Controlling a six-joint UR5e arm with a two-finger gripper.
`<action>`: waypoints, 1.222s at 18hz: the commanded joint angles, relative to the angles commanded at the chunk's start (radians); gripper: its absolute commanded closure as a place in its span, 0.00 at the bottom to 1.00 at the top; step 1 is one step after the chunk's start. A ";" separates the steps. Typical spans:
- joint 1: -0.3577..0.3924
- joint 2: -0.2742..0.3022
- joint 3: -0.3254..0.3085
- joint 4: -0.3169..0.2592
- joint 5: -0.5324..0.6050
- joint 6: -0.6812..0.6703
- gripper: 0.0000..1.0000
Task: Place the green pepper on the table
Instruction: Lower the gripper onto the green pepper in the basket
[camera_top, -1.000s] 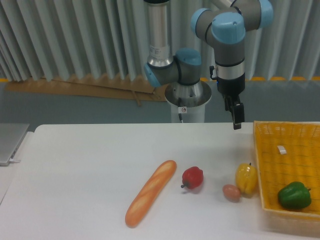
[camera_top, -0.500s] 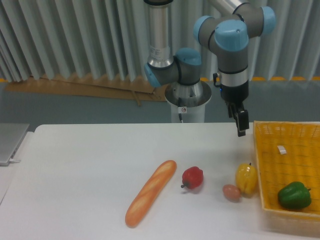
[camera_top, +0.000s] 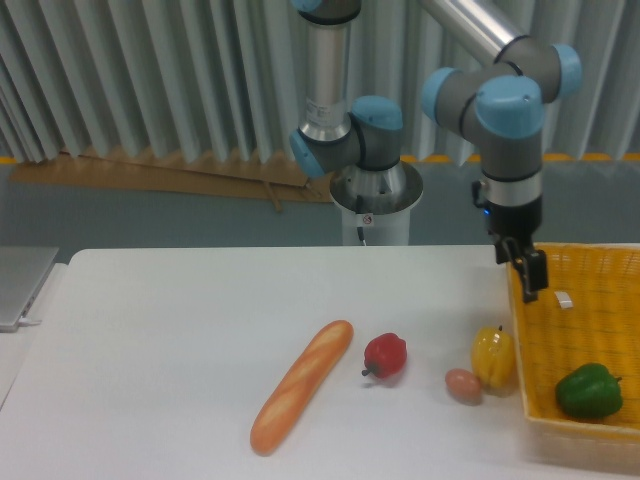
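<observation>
Green pepper (camera_top: 588, 391) sits inside yellow basket (camera_top: 540, 330) at the desk's right edge, near the basket's front wall. Small white object (camera_top: 565, 299) lies deeper in the basket. Fingers (camera_top: 528, 275) hang above the basket's left rim, holding nothing; cannot tell if spread or pressed together. On the desk (camera_top: 180, 330) near the front edge: yellow pepper (camera_top: 493, 357) just beside the basket, egg (camera_top: 462, 385) touching it, red pepper (camera_top: 385, 355), baguette (camera_top: 300, 398).

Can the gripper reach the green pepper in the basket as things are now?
Probably yes. The green pepper lies uncovered in the basket, nothing on top, and the gripper hangs above the basket's far left edge.
</observation>
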 joint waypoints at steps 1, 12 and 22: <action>0.011 -0.015 0.002 0.002 0.008 0.002 0.00; 0.008 -0.175 0.114 0.115 0.029 0.000 0.00; 0.012 -0.245 0.121 0.166 0.029 0.000 0.00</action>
